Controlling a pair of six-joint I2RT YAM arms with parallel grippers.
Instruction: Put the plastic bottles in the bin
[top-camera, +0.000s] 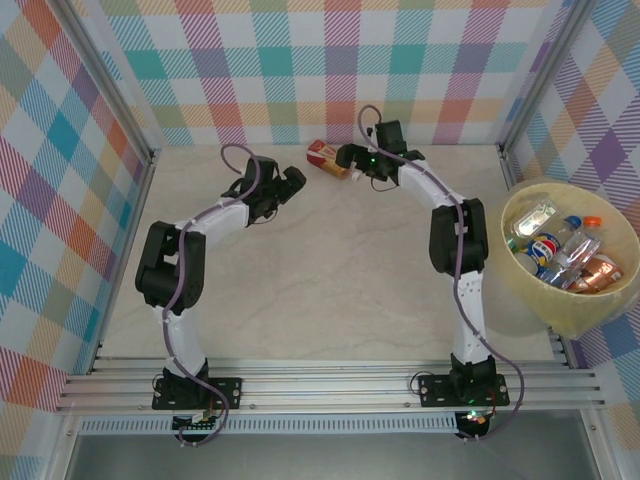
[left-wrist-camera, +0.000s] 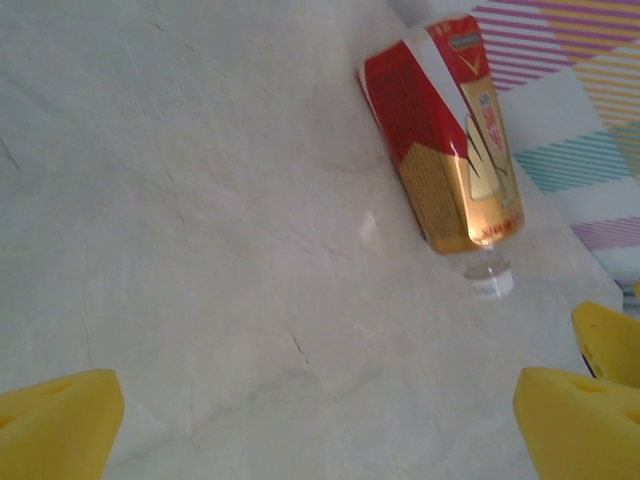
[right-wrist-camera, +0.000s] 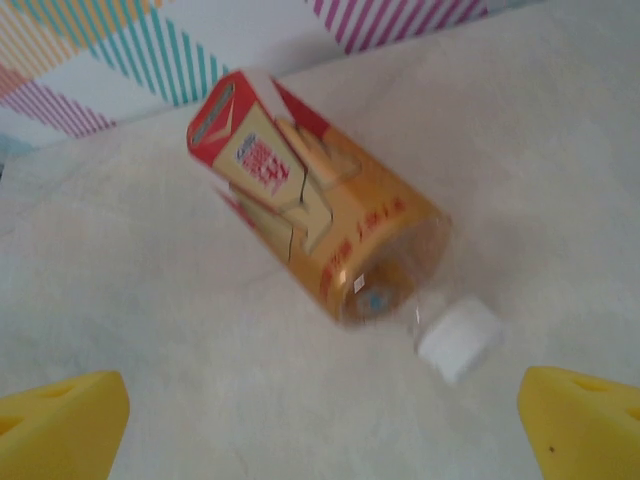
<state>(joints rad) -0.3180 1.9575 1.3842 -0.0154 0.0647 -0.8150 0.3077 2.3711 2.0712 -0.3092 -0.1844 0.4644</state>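
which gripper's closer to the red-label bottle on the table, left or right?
Right. The right gripper sits just past the cap end of the red-label bottle, on its right side. The left gripper is farther off, toward the bottle's near left.

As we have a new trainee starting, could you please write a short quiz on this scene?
1. True or false: the bottle on the table stands upright.
2. In the top view, the bin sits: A) at left B) at right C) in the centre.
3. Fill in: the left gripper and right gripper are both ____.
Key: 1 false, it lies on its side; 2 B; 3 open.
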